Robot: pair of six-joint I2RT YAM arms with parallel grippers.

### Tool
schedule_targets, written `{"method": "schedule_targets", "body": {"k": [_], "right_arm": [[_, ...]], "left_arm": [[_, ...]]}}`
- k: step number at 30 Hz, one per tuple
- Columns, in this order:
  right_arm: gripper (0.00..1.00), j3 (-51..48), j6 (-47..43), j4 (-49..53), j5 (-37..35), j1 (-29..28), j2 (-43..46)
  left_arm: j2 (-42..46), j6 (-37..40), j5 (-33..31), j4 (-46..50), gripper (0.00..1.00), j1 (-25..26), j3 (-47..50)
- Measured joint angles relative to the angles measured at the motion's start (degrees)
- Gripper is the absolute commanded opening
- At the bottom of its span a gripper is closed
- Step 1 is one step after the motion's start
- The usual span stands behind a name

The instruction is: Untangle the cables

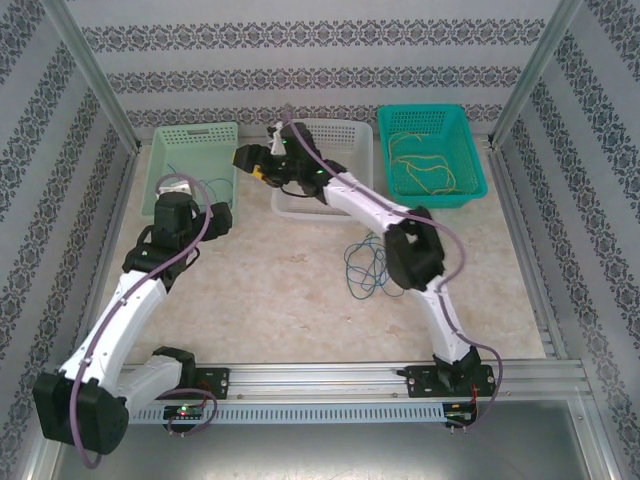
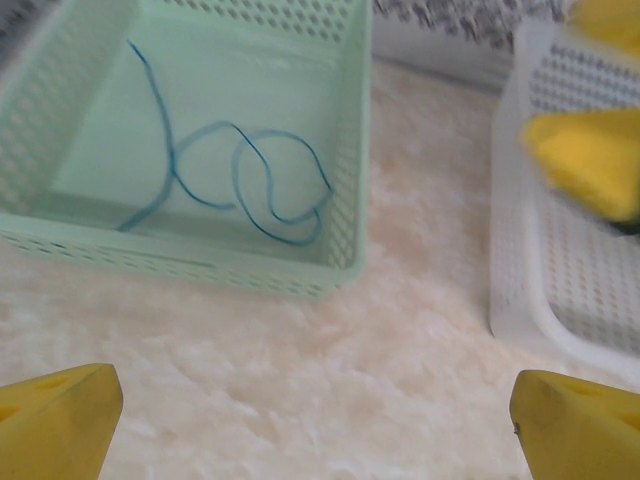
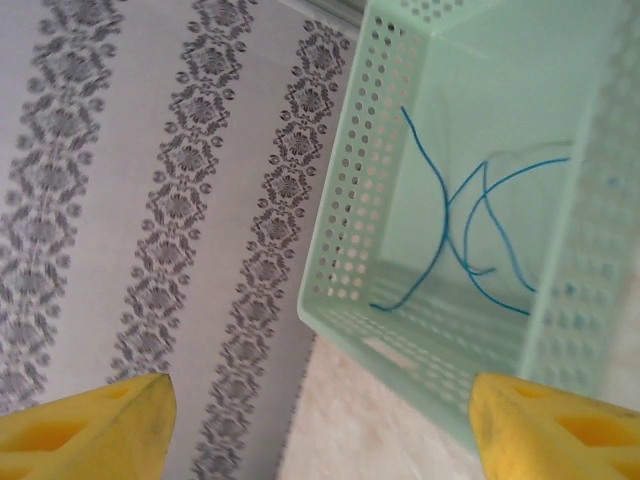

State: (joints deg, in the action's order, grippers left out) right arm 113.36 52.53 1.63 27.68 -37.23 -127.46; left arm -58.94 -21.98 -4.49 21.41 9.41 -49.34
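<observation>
Blue cable (image 2: pixel 173 160) lies in mint basket (image 2: pixel 200 268), ahead of left gripper (image 2: pixel 315 400) and right gripper (image 3: pixel 320 400), both spread

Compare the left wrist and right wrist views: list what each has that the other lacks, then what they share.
Left wrist alone of the two: the white basket, with yellow fingers of the right end effector before it. Right wrist alone of the two: broad floral wall stripes. Shared: the pale green basket holding a blue cable, bare table, and each view's own end effector open, the left end effector included.
</observation>
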Motion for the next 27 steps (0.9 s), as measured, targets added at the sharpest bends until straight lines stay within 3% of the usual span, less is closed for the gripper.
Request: {"method": "schedule_targets", "body": {"k": [2,5,10,13,18,27], "right_arm": [[0.80,-9.7,-6.5,2.1,-3.9,0.7,10.9],[0.74,-22.8,-13.2,5.6,-10.1,2.8,26.9],[0.69,-41.5,-16.7,13.2,-16.7,12.1,44.4],[0.69,-51.0,-17.9,20.3,-20.9,16.8,48.1],[0.66,-61.1,-17.8,27.6,-21.1,23.6,49.2],[0.63,-64.1,-18.1,28.9,-20.3,37.6,44.4]], "left_arm": [[-2.6,0.0,2.4,-0.2,1.00,0.8,-0.2],[-6.6,0.3,3.9,-1.1,1.00,4.9,-0.6],[-14.3,2.3,5.3,-3.5,0.99,15.9,-3.3],[-20.3,3.4,7.3,-5.5,0.95,21.3,-6.6],[-29.0,3.7,10.1,-7.8,0.92,26.6,-10.8],[-36.4,4.4,11.6,-7.6,0.89,29.6,-17.7]]}}
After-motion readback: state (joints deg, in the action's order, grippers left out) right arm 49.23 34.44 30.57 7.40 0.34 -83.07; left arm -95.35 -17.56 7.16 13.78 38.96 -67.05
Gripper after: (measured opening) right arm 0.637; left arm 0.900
